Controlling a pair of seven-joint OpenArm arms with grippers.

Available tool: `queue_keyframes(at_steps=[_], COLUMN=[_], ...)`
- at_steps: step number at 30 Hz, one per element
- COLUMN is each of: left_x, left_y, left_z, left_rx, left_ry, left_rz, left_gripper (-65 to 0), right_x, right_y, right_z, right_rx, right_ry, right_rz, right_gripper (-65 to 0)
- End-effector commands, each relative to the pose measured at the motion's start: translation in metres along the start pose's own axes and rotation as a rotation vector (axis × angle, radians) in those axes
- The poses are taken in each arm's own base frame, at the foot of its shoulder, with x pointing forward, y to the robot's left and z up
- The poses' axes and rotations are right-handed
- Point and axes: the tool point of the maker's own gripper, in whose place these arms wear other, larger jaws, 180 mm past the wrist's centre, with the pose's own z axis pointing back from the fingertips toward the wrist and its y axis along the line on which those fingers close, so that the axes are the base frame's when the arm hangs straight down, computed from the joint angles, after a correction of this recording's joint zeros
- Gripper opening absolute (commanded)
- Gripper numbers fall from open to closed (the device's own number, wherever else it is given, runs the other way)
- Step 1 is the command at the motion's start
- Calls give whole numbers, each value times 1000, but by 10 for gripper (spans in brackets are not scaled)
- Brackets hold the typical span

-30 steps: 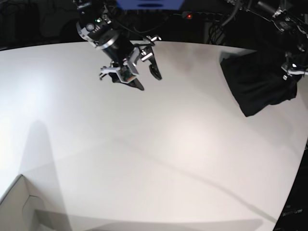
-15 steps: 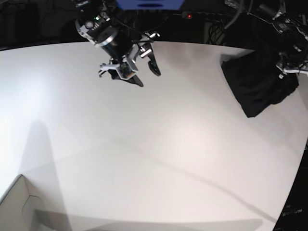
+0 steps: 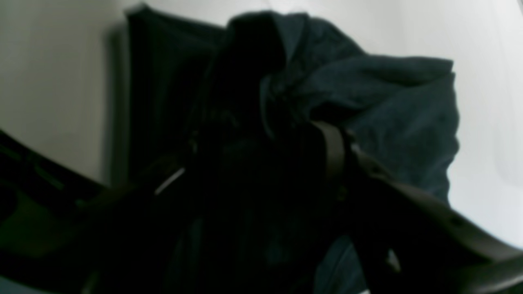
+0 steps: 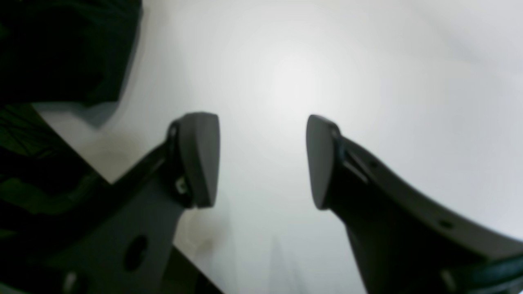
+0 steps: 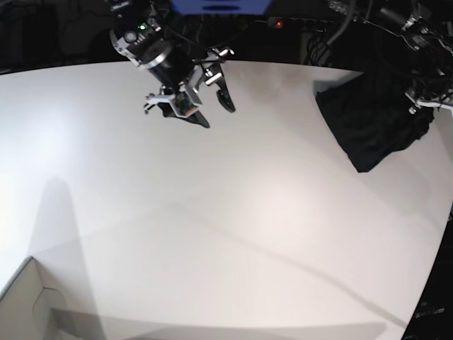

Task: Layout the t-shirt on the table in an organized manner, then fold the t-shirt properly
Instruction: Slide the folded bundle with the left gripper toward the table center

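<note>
The black t-shirt (image 5: 368, 120) hangs bunched at the far right of the white table (image 5: 212, 212), its lower part resting on the tabletop. My left gripper (image 5: 423, 106) holds the shirt's upper right part. In the left wrist view the t-shirt (image 3: 388, 94) fills the space between the fingers, and my left gripper (image 3: 261, 159) is part open around a wad of it. My right gripper (image 5: 214, 113) hovers above the far middle of the table, well left of the shirt. In the right wrist view my right gripper (image 4: 261, 159) stands open over bare table (image 4: 367, 61).
A pale cardboard box corner (image 5: 25, 304) pokes in at the near left. The table's curved edge runs down the right side (image 5: 435, 269). Dark equipment and cables sit beyond the far edge.
The left gripper has drawn the t-shirt a little to the left, and the cloth now reaches further across the table. The right gripper has barely moved.
</note>
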Motion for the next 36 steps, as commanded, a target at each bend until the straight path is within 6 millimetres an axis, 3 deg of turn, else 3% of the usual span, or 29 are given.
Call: queue_keyframes(at_steps=[1,6,11,15,25,30,36], left_x=[21,25,30,25,-8,-27,-45], left_y=[-7,-11,-31,-36,-58,-91,-157], left_z=[2,0,-12,-19,-59,-82,-110], left_rx=[-13,-23,-63,-49,-99,-185,-331], left_ry=[-54,-60,-81,-65,45,80,148], left_rz=[-21,-20,-89,-145,-195,-242,-327], left_gripper=[-334,-334,-334,-334,-336,-337,-337], right_x=[14,14,14,11,14,13,12], right_y=[0,0,0,-3,-5,-21,-48], right_z=[2,2,2,4,2,5,10], right_rx=[1,1,1,2,0,-34,-104], right_ry=[-53,-53,-52,-43,-52,-44,-40], right_rz=[-3,-3,-2,16,22,37,45], right_gripper=[-344,-344,-344,-344,-344,-343,-343])
